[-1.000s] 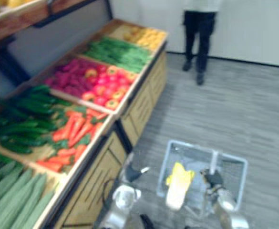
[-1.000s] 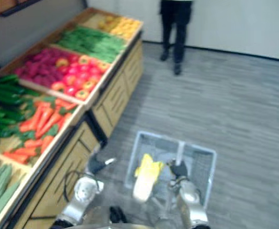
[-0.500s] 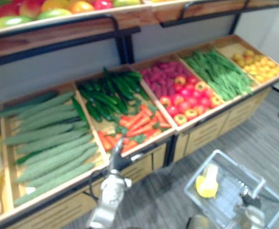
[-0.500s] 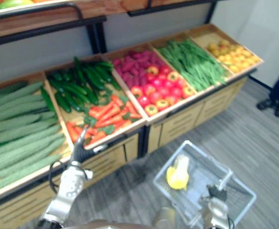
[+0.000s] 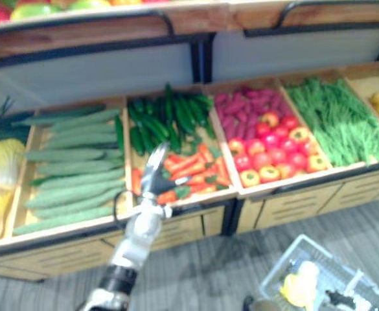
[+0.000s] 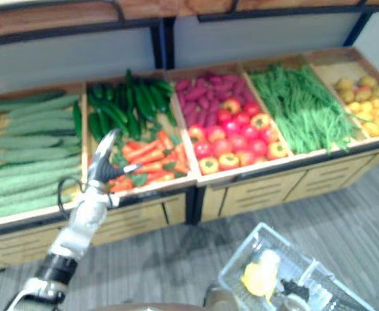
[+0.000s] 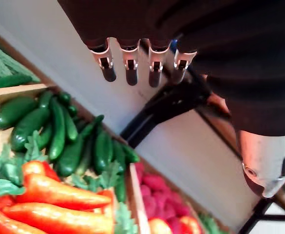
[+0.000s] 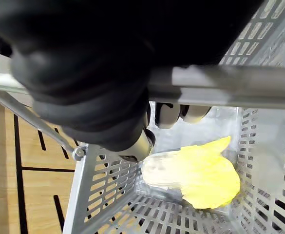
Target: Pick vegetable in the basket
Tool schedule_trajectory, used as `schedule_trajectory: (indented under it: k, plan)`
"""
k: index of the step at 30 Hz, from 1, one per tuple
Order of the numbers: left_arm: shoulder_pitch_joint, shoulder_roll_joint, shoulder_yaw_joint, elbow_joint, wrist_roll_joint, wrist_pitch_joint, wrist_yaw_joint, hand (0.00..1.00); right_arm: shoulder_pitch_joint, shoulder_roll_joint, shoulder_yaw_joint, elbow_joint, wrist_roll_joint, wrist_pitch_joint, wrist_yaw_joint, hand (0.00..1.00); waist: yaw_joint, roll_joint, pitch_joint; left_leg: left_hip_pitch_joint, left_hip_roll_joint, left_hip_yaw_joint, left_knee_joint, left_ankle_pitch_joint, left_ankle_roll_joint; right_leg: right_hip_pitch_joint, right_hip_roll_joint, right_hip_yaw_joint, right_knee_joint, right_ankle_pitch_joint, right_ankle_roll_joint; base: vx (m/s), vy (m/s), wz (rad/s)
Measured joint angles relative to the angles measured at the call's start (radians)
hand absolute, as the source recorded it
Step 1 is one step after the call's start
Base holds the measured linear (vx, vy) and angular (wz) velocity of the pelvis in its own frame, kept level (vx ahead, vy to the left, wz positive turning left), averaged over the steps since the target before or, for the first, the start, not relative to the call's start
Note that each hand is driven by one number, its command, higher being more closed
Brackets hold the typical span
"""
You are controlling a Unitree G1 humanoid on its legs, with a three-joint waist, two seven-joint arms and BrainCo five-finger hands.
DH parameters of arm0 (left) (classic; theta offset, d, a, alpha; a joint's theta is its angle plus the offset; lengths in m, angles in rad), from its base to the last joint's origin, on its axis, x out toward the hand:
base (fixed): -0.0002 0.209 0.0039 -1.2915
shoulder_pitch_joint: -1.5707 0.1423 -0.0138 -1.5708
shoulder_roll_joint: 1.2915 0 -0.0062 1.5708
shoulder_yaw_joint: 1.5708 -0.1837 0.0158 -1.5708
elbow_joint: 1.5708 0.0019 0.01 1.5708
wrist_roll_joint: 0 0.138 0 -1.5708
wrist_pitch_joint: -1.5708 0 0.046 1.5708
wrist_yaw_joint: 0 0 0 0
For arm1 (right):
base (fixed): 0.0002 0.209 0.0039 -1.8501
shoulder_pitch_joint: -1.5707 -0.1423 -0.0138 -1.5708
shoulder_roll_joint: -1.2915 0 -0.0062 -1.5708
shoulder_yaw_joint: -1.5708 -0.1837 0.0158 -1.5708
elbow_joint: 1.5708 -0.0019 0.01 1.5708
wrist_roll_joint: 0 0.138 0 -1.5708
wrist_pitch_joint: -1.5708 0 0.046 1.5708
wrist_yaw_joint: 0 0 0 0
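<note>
Stand bins, L to R: long pale-green gourds (image 6: pixel 30 159), dark cucumbers (image 6: pixel 121 107) w/ carrots (image 6: pixel 147 155) in front, red tomatoes w/ purple sweet potatoes behind, green beans (image 6: pixel 299 107). Left hand (image 5: pixel 155 170) was over the carrot bin, fingers (image 7: pixel 127 63) straight, holding nothing (clear of the carrots in wrist view). Right hand (image 8: pixel 93 73) was wrapped round the handle (image 8: pixel 230 90) of the basket (image 8: pixel 103 190). One yellow cabbage (image 8: pixel 196 173) lay inside, just below that hand.

Pale grey slotted basket (image 8: pixel 114 196); yellow-white cabbage (image 8: pixel 197 178) lying on side on basket bottom, near wall.
</note>
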Motion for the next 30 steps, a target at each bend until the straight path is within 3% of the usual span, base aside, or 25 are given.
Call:
schedule_trajectory:
  k: [3,7,16,20,21,30]
  plan:
    - [-0.098,0.035,-0.028,0.112,0.095,0.043,-0.003,0.00,-0.017,0.014,0.004,-0.023,0.001,-0.006,0.003,1.00,-0.012,-0.016,0.034,0.002,-0.014,0.075,-0.006,0.018,0.010,-0.009,-0.010,0.023,0.002,0.008,0.000,-0.02,0.032,-0.06]
    - [-0.225,0.110,-0.028,0.201,0.142,0.066,-0.006,0.00,-0.039,0.016,0.004,-0.057,0.001,-0.024,0.004,1.00,-0.036,-0.012,0.075,-0.037,-0.020,0.140,-0.044,0.043,0.004,-0.090,-0.010,0.038,0.011,0.024,-0.001,-0.05,0.019,-0.12]
    - [-0.414,0.249,-0.116,0.383,0.224,0.083,-0.018,0.00,-0.124,0.016,0.017,-0.132,0.011,-0.038,-0.002,1.00,-0.039,-0.033,0.249,-0.088,-0.039,0.233,-0.047,0.051,0.001,-0.180,-0.011,0.114,-0.009,0.087,0.007,-0.05,0.033,-0.23]
    - [-0.523,0.294,-0.121,0.428,0.226,0.115,-0.012,0.00,-0.157,0.009,0.041,-0.157,0.020,-0.042,-0.017,1.00,-0.040,-0.039,0.320,-0.117,-0.047,0.244,-0.043,0.054,0.005,-0.203,-0.014,0.128,-0.035,0.115,0.009,-0.02,0.031,-0.07]
    - [-0.529,0.295,-0.123,0.431,0.226,0.117,-0.017,1.00,-0.158,0.009,0.043,-0.156,0.024,-0.044,-0.017,1.00,-0.038,-0.040,0.321,-0.121,-0.050,0.254,-0.045,0.054,0.005,-0.211,-0.017,0.134,-0.035,0.115,0.011,0.02,0.044,-0.06]
    - [-0.662,0.299,-0.147,0.551,0.304,0.131,-0.006,1.00,-0.182,-0.007,0.114,-0.157,0.061,-0.064,-0.012,1.00,-0.037,-0.046,0.328,-0.147,-0.061,0.284,-0.054,0.055,0.005,-0.247,-0.024,0.156,-0.050,0.130,0.023,0.01,0.020,-0.06]
